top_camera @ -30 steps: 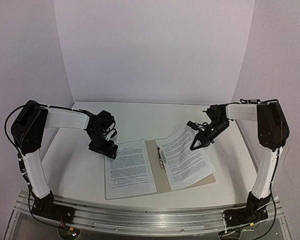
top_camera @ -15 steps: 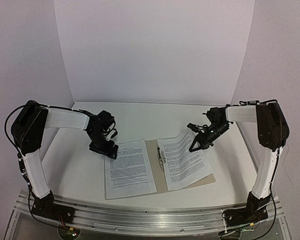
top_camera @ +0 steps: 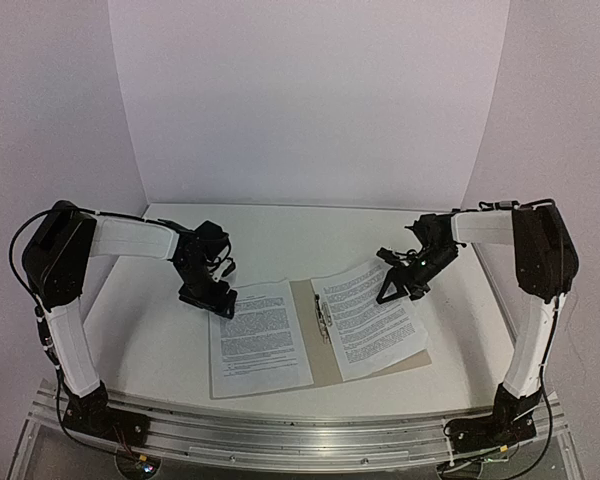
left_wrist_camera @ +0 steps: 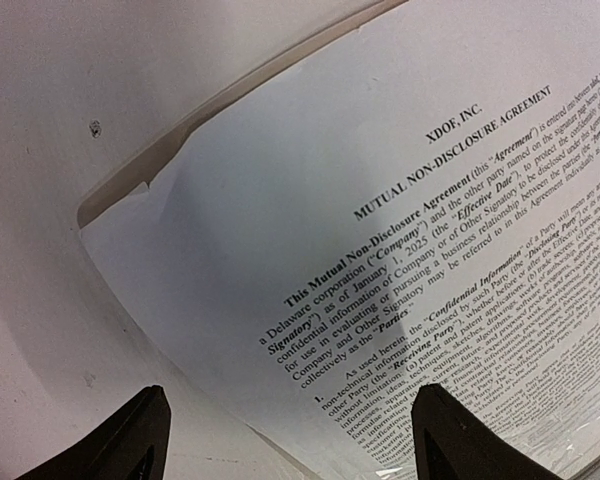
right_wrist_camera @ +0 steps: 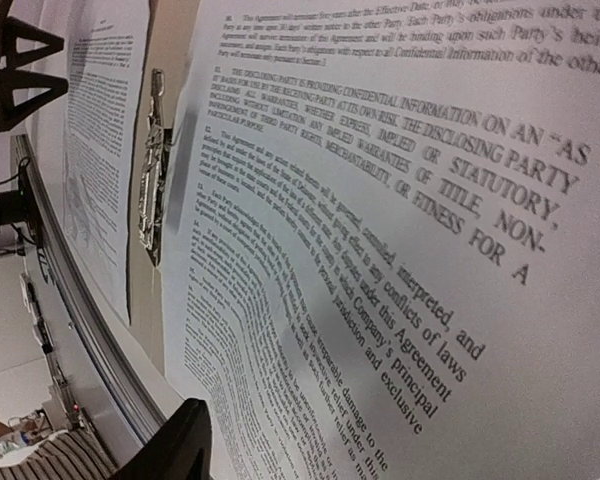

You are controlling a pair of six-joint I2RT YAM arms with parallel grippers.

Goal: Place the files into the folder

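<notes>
The folder [top_camera: 302, 350] lies open and flat on the surface [top_camera: 150, 340], its metal fastener [top_camera: 322, 320] running down the middle fold. Both files are already on it. The left sheet [top_camera: 258, 338] sits fairly square on the left flap, with tan card showing along its near edge and beside the fold. The right sheet [top_camera: 370, 318] rests on the right flap but is turned askew, so a wedge of card shows below its near corner.

The left arm [top_camera: 130, 238] reaches down to the far left corner of the left sheet. In its wrist view the two fingertips [left_wrist_camera: 130, 445] stand wide apart with the printed page lying below and between them and nothing pinched, so the left jaws are released. A strip of folder edge peeks out beyond that corner of the sheet.

The right arm [top_camera: 485, 225] hangs over the far part of the right sheet. Its wrist view shows only one fingertip [right_wrist_camera: 185, 440] at the bottom, over the page, but the right jaws look released. The page looks to be curled up off the flap at its outer side.

Judging from this, placing the sheets is largely done. What seems left is squaring the right sheet to its flap and, if the task wants it, closing the cover.
</notes>
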